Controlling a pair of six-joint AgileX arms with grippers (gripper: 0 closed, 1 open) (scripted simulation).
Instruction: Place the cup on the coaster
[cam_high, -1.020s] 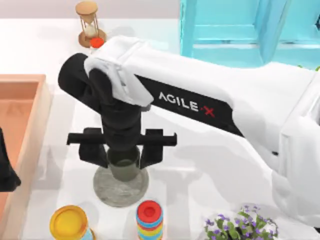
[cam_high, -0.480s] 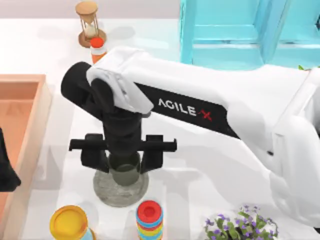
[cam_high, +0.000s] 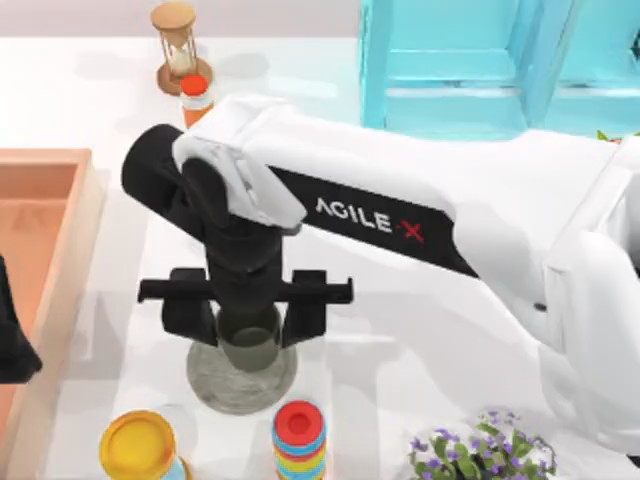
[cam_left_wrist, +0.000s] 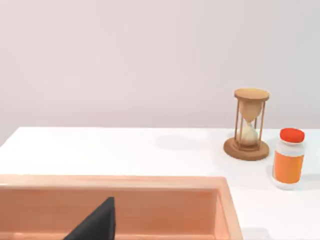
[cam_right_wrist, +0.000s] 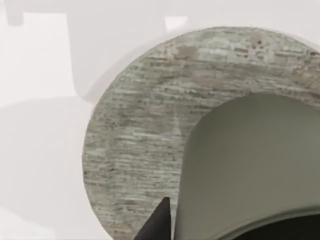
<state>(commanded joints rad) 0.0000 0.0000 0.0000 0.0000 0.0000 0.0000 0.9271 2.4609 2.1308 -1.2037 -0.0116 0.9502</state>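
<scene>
The grey-olive cup (cam_high: 248, 340) stands upright over the mottled grey coaster (cam_high: 212, 385), near the table's front and left of centre. My right gripper (cam_high: 248, 322) comes down from above, its black fingers (cam_high: 303, 315) pressed against both sides of the cup. In the right wrist view the cup (cam_right_wrist: 250, 165) covers part of the coaster (cam_right_wrist: 140, 130), and one dark fingertip (cam_right_wrist: 159, 222) touches the cup's wall. Whether the cup's base rests on the disc I cannot tell. My left gripper (cam_high: 10, 345) is parked at the left edge over the tray.
An orange wooden tray (cam_high: 60, 200) fills the left side. An hourglass (cam_high: 176, 45) and an orange bottle (cam_high: 195, 98) stand at the back. A yellow-topped container (cam_high: 138, 445), a stack of coloured rings (cam_high: 299, 440) and flowers (cam_high: 480, 455) line the front edge.
The right gripper moved slightly toward the front with the cup, settling it more centrally over the coaster. It has barely moved in the last half second.
</scene>
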